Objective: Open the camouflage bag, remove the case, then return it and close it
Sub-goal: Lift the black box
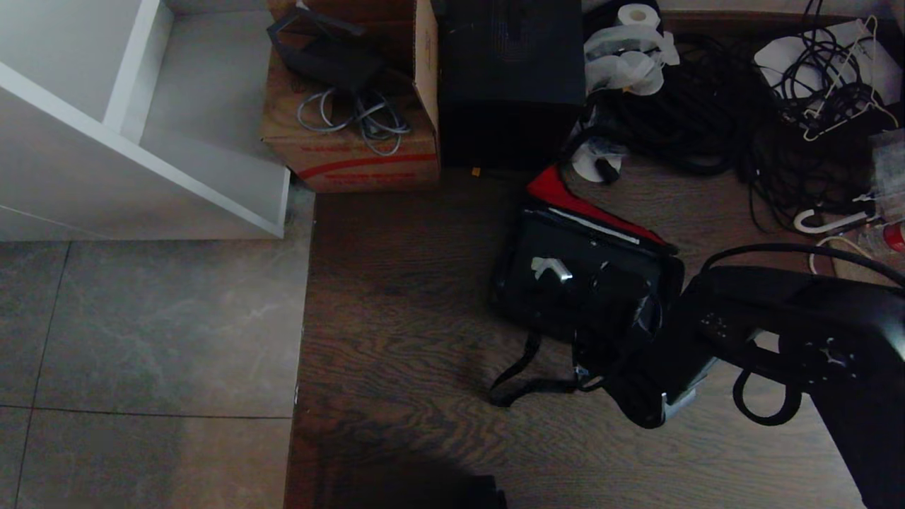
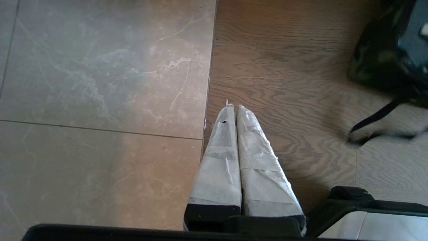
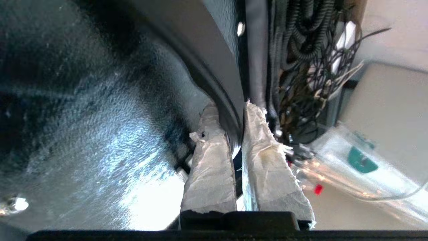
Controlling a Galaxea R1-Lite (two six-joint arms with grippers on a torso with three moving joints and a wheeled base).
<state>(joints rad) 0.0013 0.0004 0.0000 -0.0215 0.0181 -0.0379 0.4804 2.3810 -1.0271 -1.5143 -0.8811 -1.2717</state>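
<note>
The pale white shelving unit (image 1: 141, 120) filled the upper left of the head view, over grey stone tiles that met dark wood-grain flooring (image 1: 396, 304). Against the far edge stood a tall plain black box (image 1: 509, 78) and, beside it, a brown cardboard carton (image 1: 353, 152) with red stripes and red printing too small to read, holding grey cable loops. A tangle of black cables (image 1: 707, 120) sprawled to the right.

The camouflage bag (image 1: 523, 283), a boxy soft bag with black trim, sat on the wood floor right of centre, its red inner lid panel (image 1: 587, 205) flipped back and its black strap trailing towards the camera. The black rigid case (image 1: 587, 283) sat inside it, a pale metal mount showing on top.

The right gripper (image 3: 236, 117) was at the near right end of the bag, its taped fingers (image 3: 210, 160) clamped on the case's flat black handle (image 3: 230, 110). The left gripper (image 2: 234, 108) hung over the floor seam, fingers pressed together, holding nothing.
</note>
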